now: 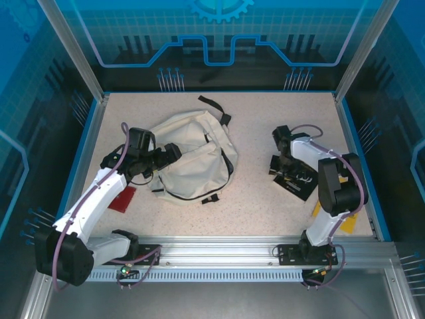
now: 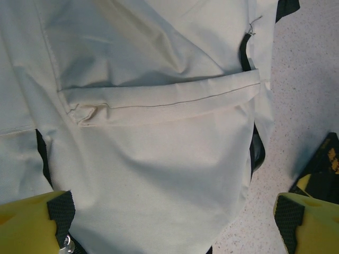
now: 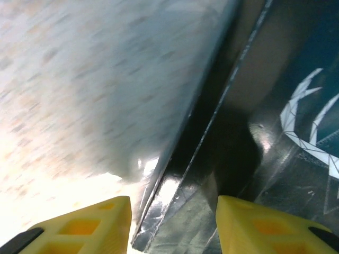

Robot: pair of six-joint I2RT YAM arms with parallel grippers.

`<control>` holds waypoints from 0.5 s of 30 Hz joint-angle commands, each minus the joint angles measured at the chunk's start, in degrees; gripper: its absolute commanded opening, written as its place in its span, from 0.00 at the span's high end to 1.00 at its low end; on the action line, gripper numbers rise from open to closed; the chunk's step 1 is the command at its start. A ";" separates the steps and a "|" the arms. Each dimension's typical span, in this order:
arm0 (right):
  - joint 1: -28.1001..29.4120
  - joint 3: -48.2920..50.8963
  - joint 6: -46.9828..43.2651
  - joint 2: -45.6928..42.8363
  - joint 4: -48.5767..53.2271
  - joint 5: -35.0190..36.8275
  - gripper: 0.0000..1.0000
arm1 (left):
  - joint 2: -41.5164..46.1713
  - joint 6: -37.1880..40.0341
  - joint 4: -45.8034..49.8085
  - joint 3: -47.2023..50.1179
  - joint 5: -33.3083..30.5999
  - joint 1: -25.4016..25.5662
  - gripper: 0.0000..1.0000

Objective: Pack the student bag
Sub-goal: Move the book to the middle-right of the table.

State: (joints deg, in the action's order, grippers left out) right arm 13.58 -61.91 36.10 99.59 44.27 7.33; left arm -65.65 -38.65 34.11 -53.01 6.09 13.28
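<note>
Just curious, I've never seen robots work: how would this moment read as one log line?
left tool open over bag | right tool part shut astride edge of black book | bag lying on table

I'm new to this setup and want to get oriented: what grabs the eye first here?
The big cream student bag lying crumpled left of centre, with the left gripper open at its left edge. Next, the glossy black book on the right, the right gripper down over it.
</note>
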 commanded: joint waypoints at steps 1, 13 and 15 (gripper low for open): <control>6.49 0.75 3.08 0.19 0.10 -6.73 0.54 | -0.66 -0.64 -1.27 -0.07 2.75 -0.05 0.01; 21.81 2.32 5.68 -9.48 0.20 0.29 0.55 | -3.35 -0.37 -1.16 -2.30 3.14 2.70 0.01; 20.32 1.81 5.14 -13.14 1.39 1.83 0.53 | -3.68 -0.44 -1.40 -2.74 3.05 3.45 0.01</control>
State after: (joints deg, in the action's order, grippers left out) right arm 35.48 -59.37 40.99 91.74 43.05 6.15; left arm -68.71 -39.00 32.73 -53.36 7.86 15.75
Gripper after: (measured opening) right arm 0.461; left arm 0.986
